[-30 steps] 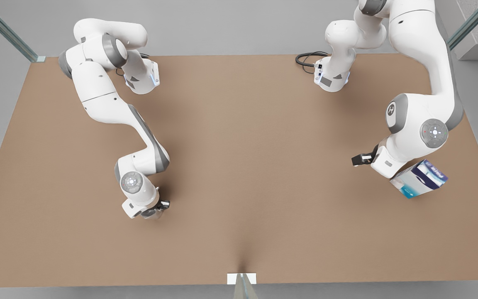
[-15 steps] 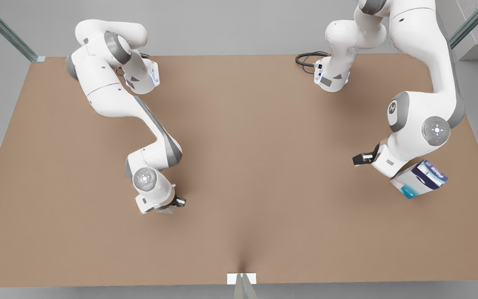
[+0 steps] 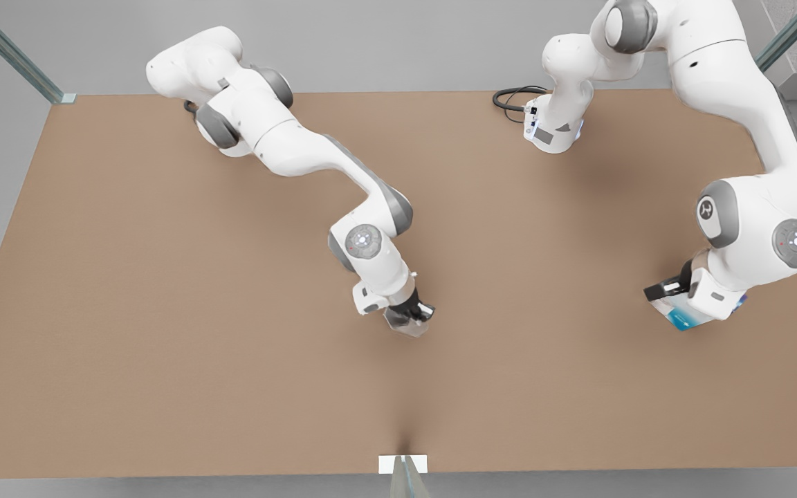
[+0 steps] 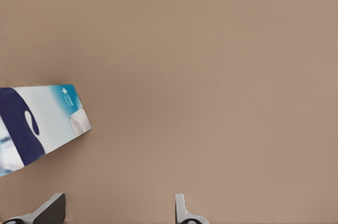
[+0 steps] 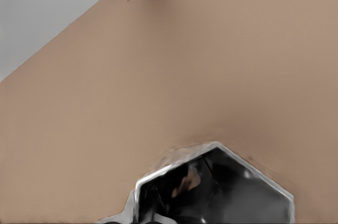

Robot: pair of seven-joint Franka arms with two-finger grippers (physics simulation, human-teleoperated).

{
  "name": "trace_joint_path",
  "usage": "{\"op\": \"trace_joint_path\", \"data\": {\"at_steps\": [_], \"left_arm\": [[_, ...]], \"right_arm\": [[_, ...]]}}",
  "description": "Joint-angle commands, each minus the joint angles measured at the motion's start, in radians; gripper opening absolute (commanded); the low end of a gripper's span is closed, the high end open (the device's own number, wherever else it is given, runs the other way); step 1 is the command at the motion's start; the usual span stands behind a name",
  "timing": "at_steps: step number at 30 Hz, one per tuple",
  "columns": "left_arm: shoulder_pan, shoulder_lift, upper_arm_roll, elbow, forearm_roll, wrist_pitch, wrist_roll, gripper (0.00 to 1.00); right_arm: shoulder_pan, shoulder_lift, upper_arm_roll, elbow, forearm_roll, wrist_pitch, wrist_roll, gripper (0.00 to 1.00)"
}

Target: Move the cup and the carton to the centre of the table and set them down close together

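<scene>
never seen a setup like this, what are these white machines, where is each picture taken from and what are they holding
These are two white robot arms bolted to a brown table, drawn by a simulator. Each arm ends in a two-finger gripper.

The wide picture comes from a camera high above, off the arms. The other two come from cameras riding on the arms' wrists, looking down past the fingers.

The right gripper, near the middle of the table in the front view, is shut on a shiny faceted metal cup, which you see close up in the right wrist view.

The left gripper, at the front view's right, is open with nothing between its fingers. It sits right by a white and navy carton lying on the table; in the front view the arm hides most of the carton.
</scene>
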Motion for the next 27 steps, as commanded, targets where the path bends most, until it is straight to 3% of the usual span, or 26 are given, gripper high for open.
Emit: {"op": "trace_joint_path", "data": {"at_steps": [1, 5, 11, 16, 17, 18, 27], "left_arm": [[-0.003, 0.001, 0.007, 0.0, -0.003, 0.0, 0.003, 1.0], [0.081, -0.012, 0.022, -0.014, -0.014, 0.012, 0.153, 1.0], [0.204, 0.068, 0.025, -0.017, -0.003, 0.075, -0.083, 1.0], [0.242, 0.089, 0.028, -0.052, -0.009, 0.163, -0.163, 1.0], [0.242, 0.09, 0.028, -0.061, -0.012, 0.163, -0.163, 1.0], [0.242, 0.096, 0.028, -0.067, -0.014, 0.163, -0.163, 1.0], [0.256, 0.132, 0.028, -0.086, -0.012, 0.198, -0.163, 1.0]], "right_arm": [[0.01, 0.011, -0.003, 0.015, -0.002, 0.007, 0.002, 0.21], [0.027, 0.057, -0.004, 0.029, -0.002, 0.008, -0.11, 0.21], [0.066, 0.091, -0.105, 0.026, -0.027, 0.018, -0.311, 0.21], [0.085, 0.09, -0.107, 0.017, -0.143, -0.044, -0.366, 0.21], [0.086, 0.088, -0.108, 0.017, -0.143, -0.045, -0.366, 0.72], [0.096, 0.088, -0.11, 0.017, -0.143, -0.048, -0.365, 1.0], [0.1, 0.09, -0.088, 0.023, -0.13, -0.036, -0.365, 1.0]]}}
